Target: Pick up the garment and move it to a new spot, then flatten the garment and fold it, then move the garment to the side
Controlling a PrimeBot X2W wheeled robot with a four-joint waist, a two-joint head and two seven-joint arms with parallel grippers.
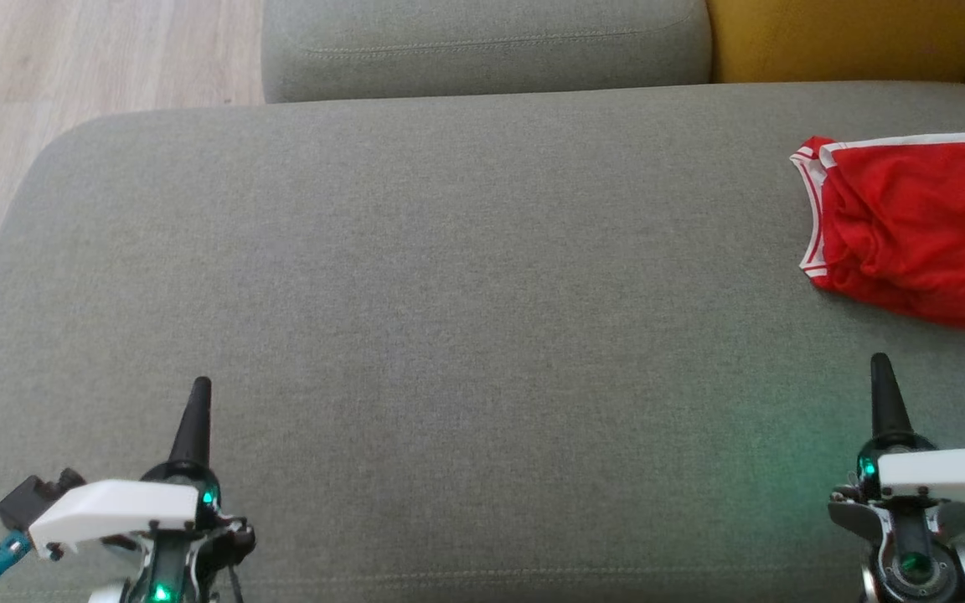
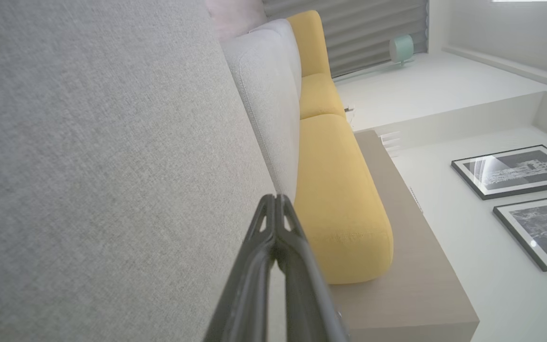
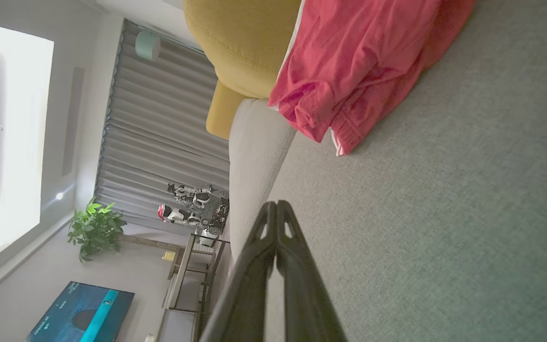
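Observation:
The garment (image 1: 918, 230) is a pair of red shorts with white trim, lying folded and a little rumpled at the far right of the grey sofa seat (image 1: 449, 293). In the right wrist view the garment (image 3: 363, 61) lies ahead of the fingers against a yellow cushion. My right gripper (image 1: 880, 360) is shut and holds nothing, a short way in front of the garment and apart from it. Low on the left, my left gripper (image 1: 200, 383) is shut and empty, far from the garment. Both wrist views show the fingertips pressed together, left gripper (image 2: 277, 197) and right gripper (image 3: 273, 203).
A grey back cushion (image 1: 482, 46) runs along the top, with a yellow cushion (image 1: 851, 38) to its right. Wooden floor (image 1: 72, 67) shows past the seat's rounded left corner. Broad bare seat fabric lies between the two grippers.

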